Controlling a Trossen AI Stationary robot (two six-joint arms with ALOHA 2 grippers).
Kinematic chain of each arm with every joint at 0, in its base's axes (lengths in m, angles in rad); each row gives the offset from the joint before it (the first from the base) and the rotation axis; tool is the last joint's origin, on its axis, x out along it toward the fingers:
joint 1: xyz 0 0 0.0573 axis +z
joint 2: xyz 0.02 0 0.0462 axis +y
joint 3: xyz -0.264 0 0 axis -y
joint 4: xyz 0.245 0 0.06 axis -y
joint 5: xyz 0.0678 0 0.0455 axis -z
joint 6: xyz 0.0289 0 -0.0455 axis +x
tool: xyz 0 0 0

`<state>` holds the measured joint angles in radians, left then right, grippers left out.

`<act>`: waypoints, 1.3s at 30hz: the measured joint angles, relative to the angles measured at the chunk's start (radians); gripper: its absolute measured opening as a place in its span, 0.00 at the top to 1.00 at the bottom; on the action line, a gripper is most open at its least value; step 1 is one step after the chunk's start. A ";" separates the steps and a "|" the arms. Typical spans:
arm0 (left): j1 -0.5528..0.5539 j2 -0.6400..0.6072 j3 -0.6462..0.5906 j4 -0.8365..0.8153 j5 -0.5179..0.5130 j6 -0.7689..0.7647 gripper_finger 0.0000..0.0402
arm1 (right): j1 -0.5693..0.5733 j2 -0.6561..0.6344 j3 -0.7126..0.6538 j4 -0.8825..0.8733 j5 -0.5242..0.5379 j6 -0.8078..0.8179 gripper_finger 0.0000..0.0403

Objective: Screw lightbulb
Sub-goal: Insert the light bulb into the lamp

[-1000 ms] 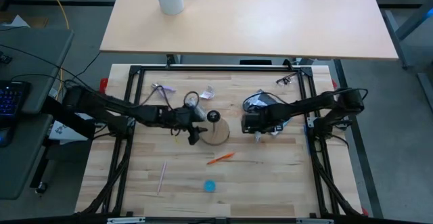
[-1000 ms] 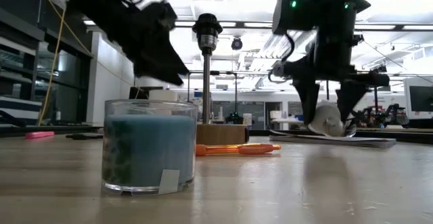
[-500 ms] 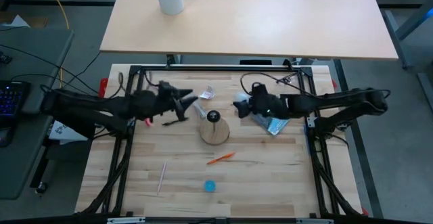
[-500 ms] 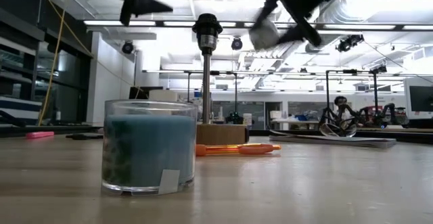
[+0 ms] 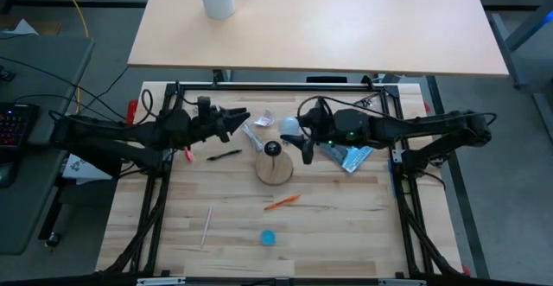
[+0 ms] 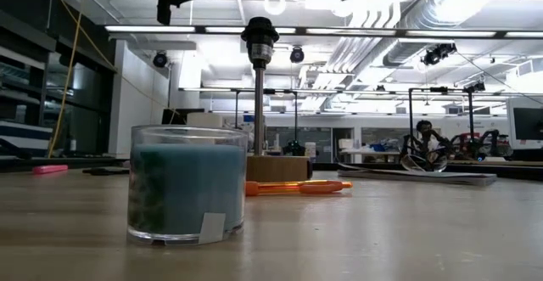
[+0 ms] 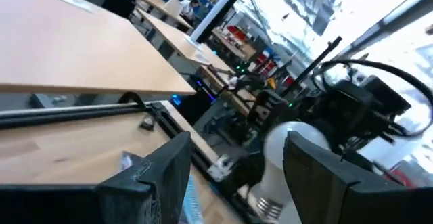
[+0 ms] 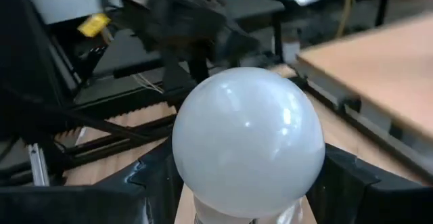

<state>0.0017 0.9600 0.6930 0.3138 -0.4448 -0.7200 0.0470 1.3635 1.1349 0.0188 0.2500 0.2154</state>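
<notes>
While the right gripper (image 5: 298, 136) is pinching the lightbulb (image 5: 291, 127) at 1 o'clock of the lamp socket (image 5: 273, 149) | left gripper (image 5: 235, 118) is hovering at 10 o'clock, fingers spread

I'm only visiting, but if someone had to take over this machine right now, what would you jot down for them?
Right gripper: shut on the lightbulb, held in the air close to the lamp socket.
Left gripper: open and empty, raised on the socket's other side.
Lamp stand's wooden base sits mid-table; its socket is empty.
Done: bulb picked up.
Left: bring the bulb's screw base over the socket, seat it and twist it in.
</notes>
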 joint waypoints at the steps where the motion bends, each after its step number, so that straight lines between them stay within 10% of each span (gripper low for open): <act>1: 0.000 0.000 0.000 -0.001 0.008 -0.016 0.47 | 0.002 0.008 0.019 0.000 -0.007 -0.023 0.40; 7: -0.002 -0.002 0.000 -0.002 0.097 -0.049 0.47 | 0.011 0.077 0.104 -0.007 -0.028 -0.105 0.40; 19: 0.014 -0.097 0.000 -0.062 0.113 0.198 0.47 | 0.094 0.257 0.214 -0.007 0.332 -0.145 0.40; 39: 0.019 -0.101 0.000 -0.069 0.057 0.173 0.47 | 0.152 0.268 0.210 -0.100 0.428 -0.120 0.40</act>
<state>0.0212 0.8589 0.6930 0.2443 -0.3877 -0.5472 0.1993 1.6318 1.3449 -0.0816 0.6779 0.0956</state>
